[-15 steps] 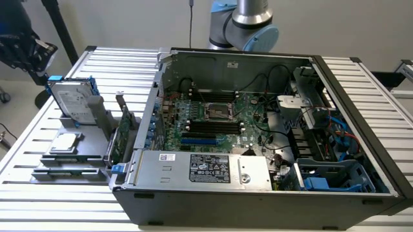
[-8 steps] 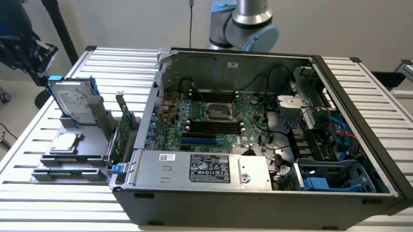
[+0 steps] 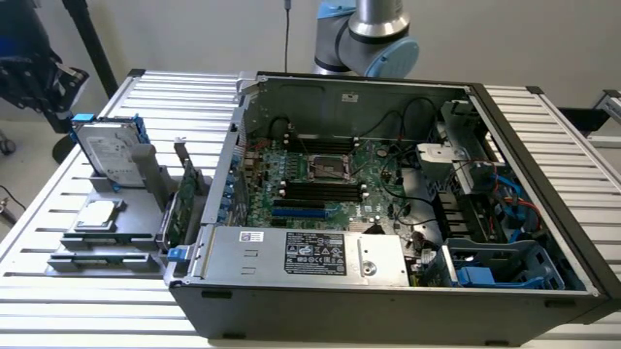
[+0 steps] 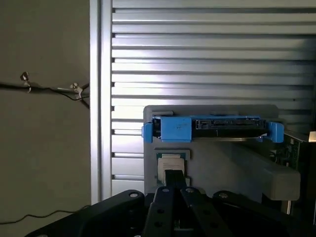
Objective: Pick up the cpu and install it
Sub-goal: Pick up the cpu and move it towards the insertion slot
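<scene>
The cpu [image 3: 97, 214] is a small square silver chip lying flat on the grey holder stand [image 3: 136, 233] at the exterior view's left. In the wrist view the cpu [image 4: 172, 164] lies on the grey stand just beyond my gripper [image 4: 174, 181], well apart from it. My gripper's two dark fingers [image 4: 163, 207] are pressed together, shut, with nothing between them. The open computer case [image 3: 388, 291] shows its green motherboard with the cpu socket [image 3: 327, 169] near the middle.
A silver hard drive with blue rails [image 3: 107, 149] [image 4: 212, 128] leans upright on the stand behind the cpu. A long green circuit card [image 3: 185, 196] stands between the stand and the case. The arm's base [image 3: 367, 36] rises behind the case. The slatted metal table [image 3: 543, 145] surrounds everything.
</scene>
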You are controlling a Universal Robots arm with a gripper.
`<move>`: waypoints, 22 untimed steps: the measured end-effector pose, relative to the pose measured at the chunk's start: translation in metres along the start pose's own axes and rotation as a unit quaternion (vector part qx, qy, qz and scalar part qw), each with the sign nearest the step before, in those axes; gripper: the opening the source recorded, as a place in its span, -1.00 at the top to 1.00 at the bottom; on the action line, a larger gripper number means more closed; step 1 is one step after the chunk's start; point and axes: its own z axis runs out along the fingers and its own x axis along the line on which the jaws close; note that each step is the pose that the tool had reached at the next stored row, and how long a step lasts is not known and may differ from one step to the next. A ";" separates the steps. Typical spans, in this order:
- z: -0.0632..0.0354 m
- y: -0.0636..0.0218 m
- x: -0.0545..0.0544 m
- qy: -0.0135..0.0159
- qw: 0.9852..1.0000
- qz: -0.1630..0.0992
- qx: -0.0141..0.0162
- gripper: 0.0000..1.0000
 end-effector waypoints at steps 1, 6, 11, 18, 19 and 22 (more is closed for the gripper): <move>0.0005 0.0000 0.000 -0.001 1.000 -0.002 0.001 0.76; 0.0053 0.0000 0.000 -0.004 1.000 -0.010 0.005 0.40; 0.0143 0.0000 0.000 -0.004 1.000 -0.023 0.005 0.05; 0.0270 -0.0008 -0.001 -0.004 0.999 -0.041 0.006 -0.42; 0.0288 -0.0011 0.000 -0.004 0.999 -0.042 0.006 -0.42; 0.0343 -0.0030 0.000 -0.004 0.999 -0.045 0.006 -0.42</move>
